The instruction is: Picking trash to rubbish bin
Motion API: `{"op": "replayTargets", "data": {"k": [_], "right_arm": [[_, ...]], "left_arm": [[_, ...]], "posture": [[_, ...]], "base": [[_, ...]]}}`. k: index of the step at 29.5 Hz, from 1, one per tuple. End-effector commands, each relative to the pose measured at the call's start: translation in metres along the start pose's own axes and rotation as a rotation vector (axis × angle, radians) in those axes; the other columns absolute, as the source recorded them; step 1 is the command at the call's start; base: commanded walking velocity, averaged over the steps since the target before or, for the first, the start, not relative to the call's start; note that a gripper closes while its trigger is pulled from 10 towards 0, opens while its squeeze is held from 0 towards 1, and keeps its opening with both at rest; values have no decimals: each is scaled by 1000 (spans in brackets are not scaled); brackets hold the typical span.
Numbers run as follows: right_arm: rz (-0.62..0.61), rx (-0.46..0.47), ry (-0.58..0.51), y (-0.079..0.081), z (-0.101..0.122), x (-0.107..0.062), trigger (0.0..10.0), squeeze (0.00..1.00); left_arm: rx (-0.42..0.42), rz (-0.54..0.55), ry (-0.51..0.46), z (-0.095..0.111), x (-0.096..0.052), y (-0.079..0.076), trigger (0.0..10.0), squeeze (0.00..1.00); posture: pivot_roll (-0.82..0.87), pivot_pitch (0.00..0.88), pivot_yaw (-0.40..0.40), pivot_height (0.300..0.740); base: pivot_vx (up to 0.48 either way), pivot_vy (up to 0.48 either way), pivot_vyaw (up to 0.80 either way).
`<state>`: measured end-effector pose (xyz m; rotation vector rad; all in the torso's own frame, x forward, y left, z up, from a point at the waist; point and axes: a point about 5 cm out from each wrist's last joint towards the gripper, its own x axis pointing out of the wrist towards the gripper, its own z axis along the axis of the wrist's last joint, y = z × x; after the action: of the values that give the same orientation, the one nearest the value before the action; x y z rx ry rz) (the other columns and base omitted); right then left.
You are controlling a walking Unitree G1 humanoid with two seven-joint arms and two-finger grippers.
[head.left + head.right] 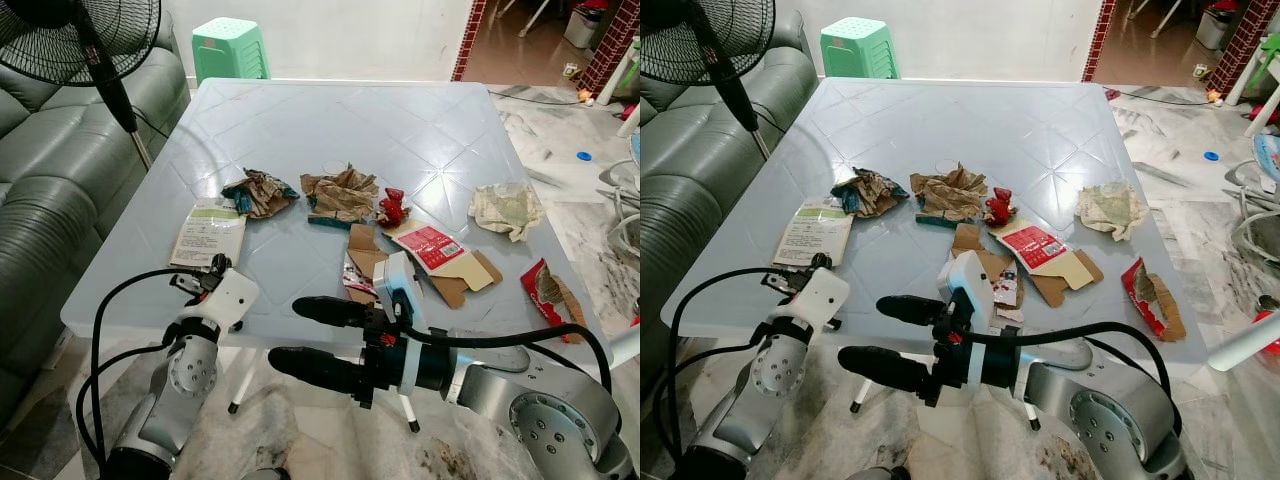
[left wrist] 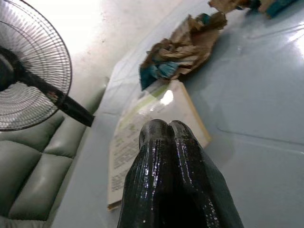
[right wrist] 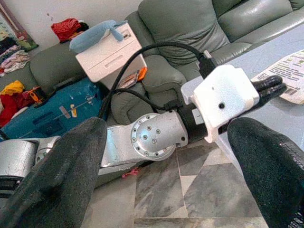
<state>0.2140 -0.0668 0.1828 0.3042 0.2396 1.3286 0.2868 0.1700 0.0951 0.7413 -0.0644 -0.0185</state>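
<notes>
- Left gripper (image 2: 167, 137): fingers pressed together, nothing between them; it sits at the table's (image 1: 300, 120) near-left corner, tips aimed at the flat paper packet (image 1: 208, 232).
- Right gripper (image 1: 305, 338): fingers spread wide, empty; it hangs off the table's near edge, above the top, pointing across toward the left arm.
- Flat paper packet: lies by the near-left corner, just ahead of the left fingertips; long axis runs from the near edge toward the far edge, slightly slanted.
- Crumpled brown-and-teal wrapper (image 1: 259, 192): just beyond the packet, toward the table's middle; no clear axis.
- Crumpled brown paper (image 1: 340, 192), small red wrapper (image 1: 391, 208): mid-table, close together.
- Torn cardboard box with red label (image 1: 430, 255): near the near edge, long axis slanting toward the right edge.
- Pale crumpled paper (image 1: 507, 208) and red torn packet (image 1: 548, 296): along the right edge.
- Risk, judged: a closed left gripper may shove the thin packet along the slick top or off the left edge instead of lifting it.
- Risk, judged: the right gripper, aimed at the left arm and its cable, may snag it if swung upward.
- Rubbish bin: not located.
</notes>
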Motion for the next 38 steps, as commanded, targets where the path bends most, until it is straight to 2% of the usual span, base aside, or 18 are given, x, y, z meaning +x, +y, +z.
{"op": "replayTargets", "data": {"k": [1,3,6,10,12,15,16,19,24,34,38], "right_arm": [[-5,-12,-7,0,3,0,10000,0],[-3,-13,-8,0,3,1,10000,0],[-1,-13,-11,0,3,2,10000,0],[-2,-14,-12,0,3,2,10000,0],[-6,-15,-14,0,4,2,10000,0],[-12,-15,-16,1,3,1,10000,0],[-13,-16,-16,1,3,1,10000,0],[-14,-16,-16,1,3,1,10000,0],[-19,-16,-16,2,2,1,10000,0],[-26,-17,-18,1,2,1,10000,0],[-29,-17,-18,1,2,1,10000,0]], "left_arm": [[-4,78,-24,7,4,15,0,0],[-21,105,-29,9,9,22,0,0],[-47,154,-30,11,26,36,0,0],[-64,175,-29,13,33,41,0,0],[-91,191,-13,14,43,47,0,0],[-194,208,25,12,52,52,0,0],[-254,205,33,11,54,52,10000,1000],[-364,196,46,11,60,53,10000,1000],[-445,203,85,5,72,57,10000,1000],[-460,146,165,-6,79,49,10000,1000],[-509,84,218,-13,80,38,10000,1000]], "posture": [[-59,78,-3,740],[-57,77,-2,740],[-62,78,-1,740],[-66,78,1,740],[-73,77,6,740],[-79,76,10,740],[-81,76,11,740],[-85,75,14,740],[-92,72,18,740],[-97,68,25,740],[-98,68,24,740]], "base": [[0,0,0],[0,0,0],[0,0,0],[0,0,0],[0,0,0],[0,0,0],[0,0,0],[0,0,0],[0,0,0],[0,0,0],[0,0,0]]}}
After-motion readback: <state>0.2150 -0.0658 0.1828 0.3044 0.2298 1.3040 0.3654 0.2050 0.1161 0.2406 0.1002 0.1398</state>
